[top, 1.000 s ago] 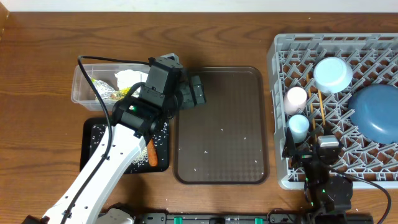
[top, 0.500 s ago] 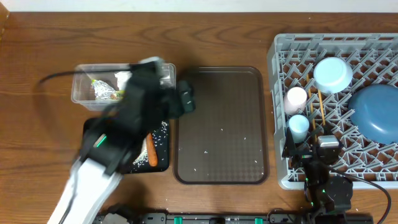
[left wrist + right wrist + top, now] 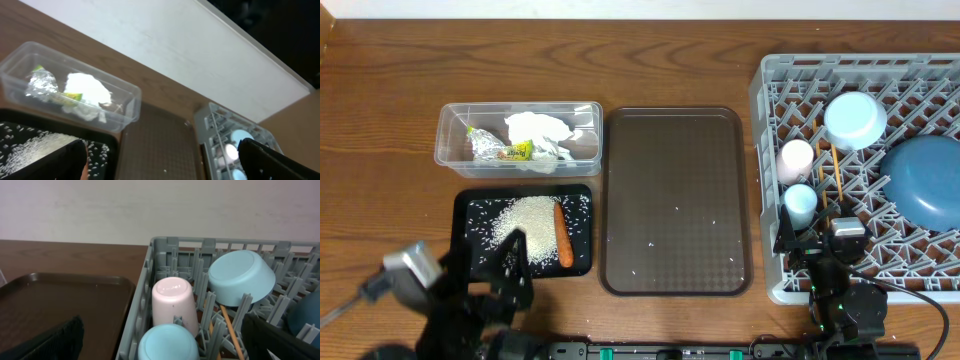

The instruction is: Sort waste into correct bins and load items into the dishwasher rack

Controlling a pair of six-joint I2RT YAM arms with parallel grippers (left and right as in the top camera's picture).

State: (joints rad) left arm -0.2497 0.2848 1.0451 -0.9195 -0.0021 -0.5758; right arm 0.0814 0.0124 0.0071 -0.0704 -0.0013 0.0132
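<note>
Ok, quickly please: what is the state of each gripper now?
Left gripper: open, holding nothing.
Right gripper: open, holding nothing.

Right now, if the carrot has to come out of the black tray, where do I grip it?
Probably mid-length, from straight above, closing across its slim width: the carrot lies flat in the black tray, long axis pointing toward the clear tub.
</note>
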